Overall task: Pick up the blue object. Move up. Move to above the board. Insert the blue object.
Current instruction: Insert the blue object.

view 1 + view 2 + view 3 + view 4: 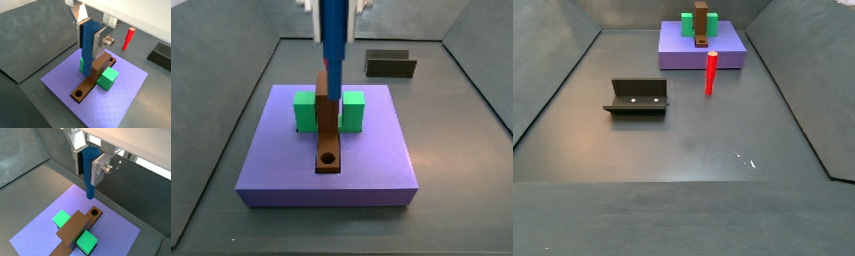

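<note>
My gripper [89, 40] is shut on the blue object [87, 47], a long blue rod held upright between the silver fingers [100, 44]. It also shows in a wrist view [90, 173] and a side view [333, 45]. The rod's lower end hangs above the board [75, 230], a brown plank lying across the purple base [331, 178]. It hangs close to the plank's end with a round hole [94, 212], and a gap shows between them. Another hole [329, 159] shows at the plank's other end. In a side view only the gripper's lowest part [333, 6] shows.
Two green blocks [306, 112] [352, 112] flank the plank on the purple base. A red peg [711, 73] stands on the floor beside the base, also in a wrist view [128, 38]. The dark fixture [637, 97] stands on the grey floor. Grey walls enclose the floor.
</note>
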You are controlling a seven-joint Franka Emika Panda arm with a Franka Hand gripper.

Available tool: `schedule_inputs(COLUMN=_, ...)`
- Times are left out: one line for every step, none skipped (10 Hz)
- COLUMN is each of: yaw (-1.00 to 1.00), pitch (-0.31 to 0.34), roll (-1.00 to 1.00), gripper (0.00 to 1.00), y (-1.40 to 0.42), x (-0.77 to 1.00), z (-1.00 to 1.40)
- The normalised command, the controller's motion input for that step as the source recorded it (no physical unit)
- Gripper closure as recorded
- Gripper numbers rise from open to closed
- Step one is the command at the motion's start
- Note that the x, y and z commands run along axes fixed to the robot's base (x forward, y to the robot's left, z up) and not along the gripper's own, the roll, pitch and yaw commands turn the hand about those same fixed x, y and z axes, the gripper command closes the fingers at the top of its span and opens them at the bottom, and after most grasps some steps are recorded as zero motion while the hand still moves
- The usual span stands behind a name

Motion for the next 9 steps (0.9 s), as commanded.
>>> schedule_inputs(yaw=0.0, pitch=0.0, roll=0.29, gripper=1.0, y=-0.12, x=-0.01, z=-0.38)
schedule_inputs(yaw=0.0, pitch=0.0, roll=0.23, gripper=1.0, y=-0.14, x=-0.01, z=-0.38)
schedule_inputs(yaw=0.0, pitch=-0.019, roll=0.13, gripper=1.0, y=-0.13, x=0.0, z=-0.35)
schedule_inputs(yaw=0.0, pitch=-0.02, roll=0.05, gripper=1.0, y=-0.11, x=0.0, z=-0.35)
schedule_inputs(yaw=0.0, pitch=-0.009, roll=0.02, gripper=1.0, y=-0.12, x=0.04, z=-0.37)
schedule_inputs(yaw=-0.05, pitch=-0.011, roll=0.02, gripper=1.0, y=-0.21, x=0.16, z=-0.43)
schedule_inputs(yaw=-0.04, pitch=-0.016, roll=0.07, gripper=1.0, y=-0.23, x=0.11, z=-0.43)
schedule_inputs(yaw=-0.07, pitch=0.0, roll=0.06, gripper=1.0, y=-0.15, x=0.14, z=-0.15)
schedule_inputs(yaw=0.0, pitch=0.0, roll=0.11, gripper=1.0, y=-0.12, x=0.04, z=-0.14)
